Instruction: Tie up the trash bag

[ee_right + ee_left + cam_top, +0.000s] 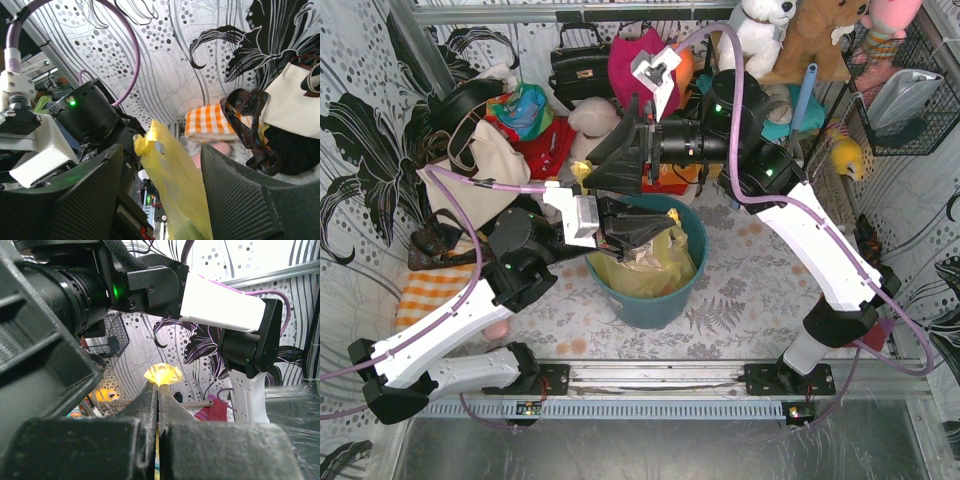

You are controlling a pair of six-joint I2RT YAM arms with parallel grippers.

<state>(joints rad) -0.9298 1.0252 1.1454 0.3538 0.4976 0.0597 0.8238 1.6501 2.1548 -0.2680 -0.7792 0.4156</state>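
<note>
Two arms meet above the teal bin (650, 300), which stands on the worktop (740, 290) with the trash bag (655, 262) inside it. The thin yellow-green plastic is gathered inside the bin's rim, and crumpled white paper shows through.

The left gripper (655, 230) reaches over the bin's left rim. In its wrist view its fingers (145, 410) are pressed flat together on a pinch of the bag, and a small yellow tuft (163, 375) fans out just past their tips.

The right gripper (595, 170) hangs higher, above the bin's far-left rim. Its fingers (95, 200) stand wide apart, and a twisted strip of the bag (172, 185) rises between them – not clamped. Whether the strip brushes the right-hand finger I cannot tell.

Beyond the bin to its left lie a cream tote bag (490, 165) and an orange checked cloth (430, 290).
</note>
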